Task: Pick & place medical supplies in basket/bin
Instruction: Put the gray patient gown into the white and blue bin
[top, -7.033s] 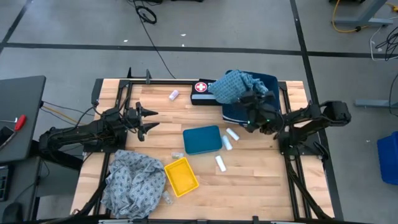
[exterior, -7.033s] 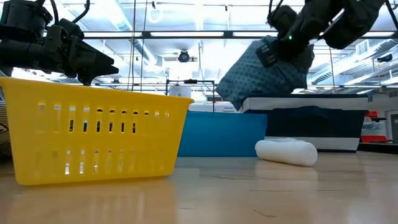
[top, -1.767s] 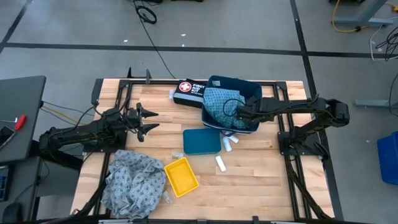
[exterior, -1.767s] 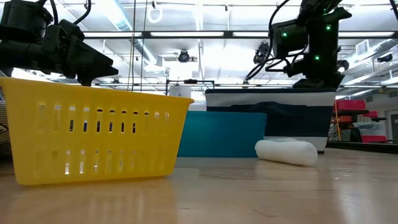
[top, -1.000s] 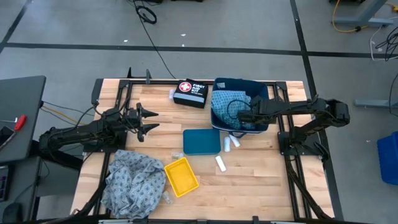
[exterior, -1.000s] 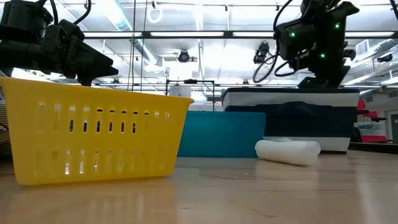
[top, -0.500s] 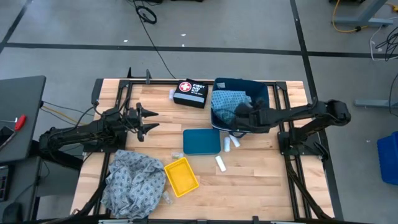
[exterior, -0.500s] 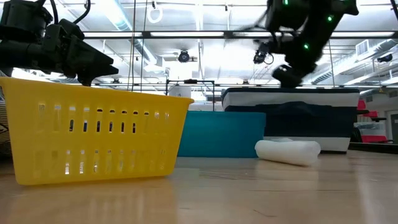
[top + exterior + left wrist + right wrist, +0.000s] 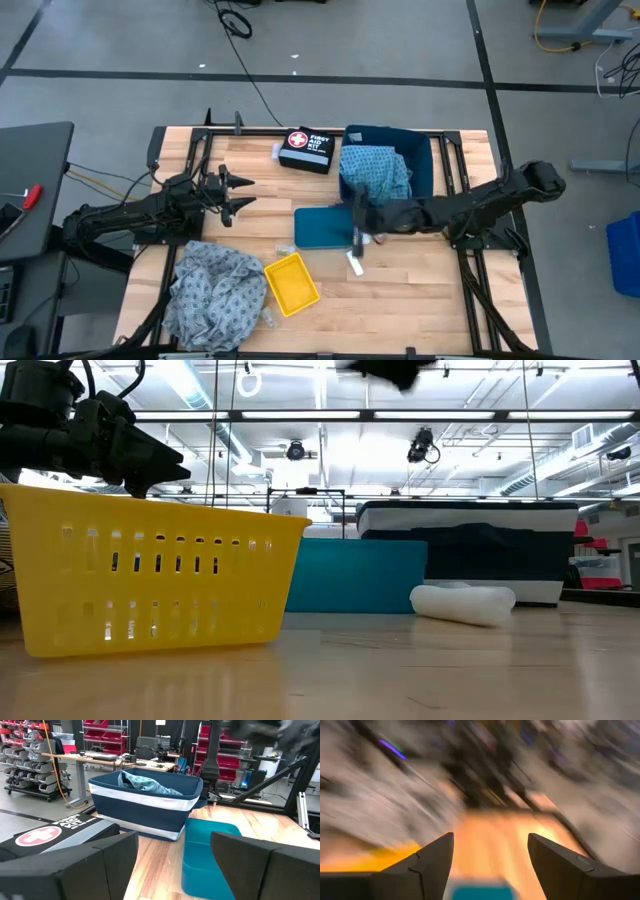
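While gaping empty, right pincer (image 9: 358,237) high above white roll (image 9: 354,263), blue-green cloth (image 9: 375,172) behind.

Likely workshop or lab: red parts bins (image 9: 102,726), work desks (image 9: 85,757), ceiling trusses (image 9: 320,415).

High: we look straight down on the whole surface (image 9: 400,290).
Low: level, close behind the yellow basket (image 9: 150,575).
Shared: navy bin (image 9: 420,160), also in our left wrist view.
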You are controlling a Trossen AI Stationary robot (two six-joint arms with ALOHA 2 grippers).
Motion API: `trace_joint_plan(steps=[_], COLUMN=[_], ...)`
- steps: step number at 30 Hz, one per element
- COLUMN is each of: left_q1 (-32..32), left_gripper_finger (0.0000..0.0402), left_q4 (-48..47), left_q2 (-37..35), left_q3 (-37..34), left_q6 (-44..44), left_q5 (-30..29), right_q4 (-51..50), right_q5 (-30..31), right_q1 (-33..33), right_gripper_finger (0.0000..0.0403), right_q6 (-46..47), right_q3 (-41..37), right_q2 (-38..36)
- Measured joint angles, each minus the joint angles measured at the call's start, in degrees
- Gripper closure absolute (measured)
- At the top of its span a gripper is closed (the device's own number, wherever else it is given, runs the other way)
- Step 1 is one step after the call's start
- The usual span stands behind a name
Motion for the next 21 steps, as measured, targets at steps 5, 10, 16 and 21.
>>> trace_joint_plan(steps=[5,10,16,21], left_q1=[0.00,0.00,0.00,0.00], left_gripper_finger=[0.0150,0.0150,0.0150,0.0150], left_q4=[0.01,0.07,0.13,0.03], left_q2=[0.00,0.00,0.02,0.00], left_q3=[0.00,0.00,0.01,-0.01], left_q6=[-0.36,-0.37,-0.35,-0.39], left_q5=[0.03,1.02,1.05,1.73], right_q4=[26.47,37.53,37.82,36.19], right_q5=[-12.35,-10.43,0.82,5.32], right_q1=[2.00,4.39,7.86,9.93], right_gripper_finger=[0.0140,0.0140,0.0140,0.0140], right_q6=[-0.73,2.88,4.10,4.94], right_q3=[-10.46,-20.79,-29.02,-35.55], right_q2=[0.00,0.01,-5.57,-15.69])
